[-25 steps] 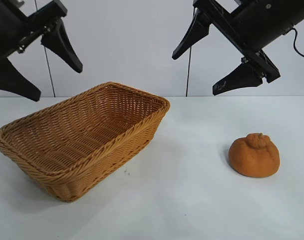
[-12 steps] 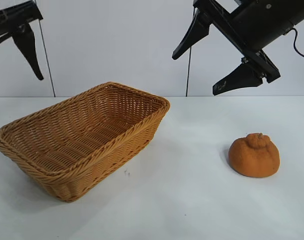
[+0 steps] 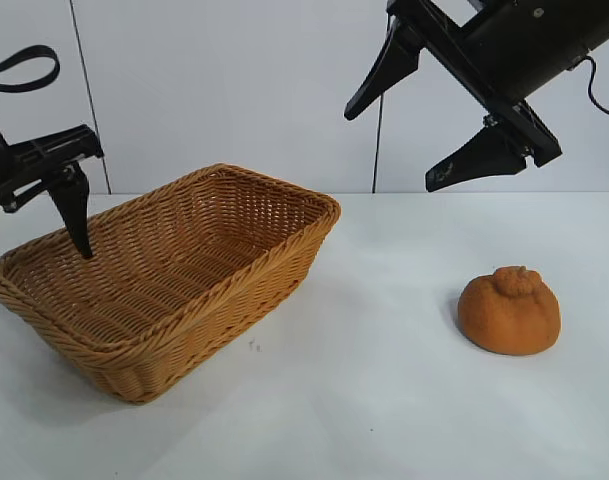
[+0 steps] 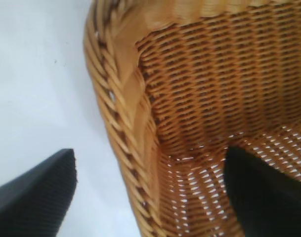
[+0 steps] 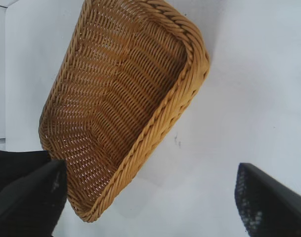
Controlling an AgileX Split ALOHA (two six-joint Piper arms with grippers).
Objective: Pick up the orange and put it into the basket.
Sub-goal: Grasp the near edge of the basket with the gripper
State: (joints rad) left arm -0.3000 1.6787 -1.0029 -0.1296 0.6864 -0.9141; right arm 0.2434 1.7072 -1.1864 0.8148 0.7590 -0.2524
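The orange (image 3: 509, 310) sits on the white table at the right, alone and untouched. The wicker basket (image 3: 284, 250) stands at the left and is empty. My left gripper (image 3: 56, 235) is open at the basket's far left corner. In the left wrist view (image 4: 150, 158) its jaws straddle the braided rim (image 4: 125, 123), one finger (image 4: 259, 192) inside the basket and the other over the table. My right gripper (image 3: 390, 150) hangs open and empty high above the table, between basket and orange. The right wrist view (image 5: 150, 197) shows the basket (image 5: 185, 98) below; the orange is out of that view.
The white table (image 3: 384, 400) runs to a pale back wall. A small dark speck (image 3: 252, 346) lies on the table in front of the basket.
My left gripper has come down from the upper left corner to the basket's far left rim. The right arm, the basket and the orange have not moved.
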